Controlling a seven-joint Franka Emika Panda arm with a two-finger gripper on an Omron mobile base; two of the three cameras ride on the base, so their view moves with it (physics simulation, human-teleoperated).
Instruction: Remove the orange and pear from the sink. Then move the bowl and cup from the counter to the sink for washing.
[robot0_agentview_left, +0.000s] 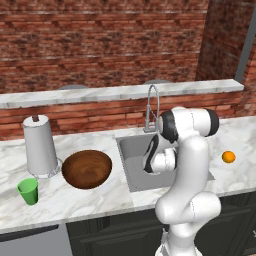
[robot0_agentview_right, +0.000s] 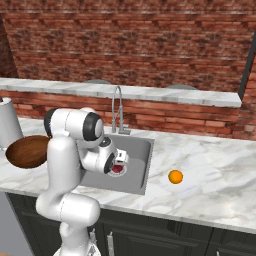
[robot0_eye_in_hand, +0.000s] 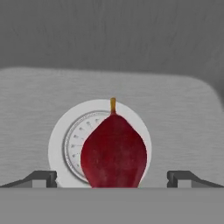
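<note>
The dark red pear lies on the round white-rimmed drain of the grey sink, stem pointing away from the hand. My gripper hangs low in the basin, open, one fingertip on each side of the pear with a clear gap to it. The orange rests on the counter right of the sink. Left of the sink sit the brown wooden bowl and, further left, the green cup. From the right base view, the pear shows as a red patch under the hand.
A curved steel tap rises behind the sink. A paper towel roll stands at the back left of the bowl. A raised marble ledge runs along the brick wall. The sink's walls stand well clear of the hand.
</note>
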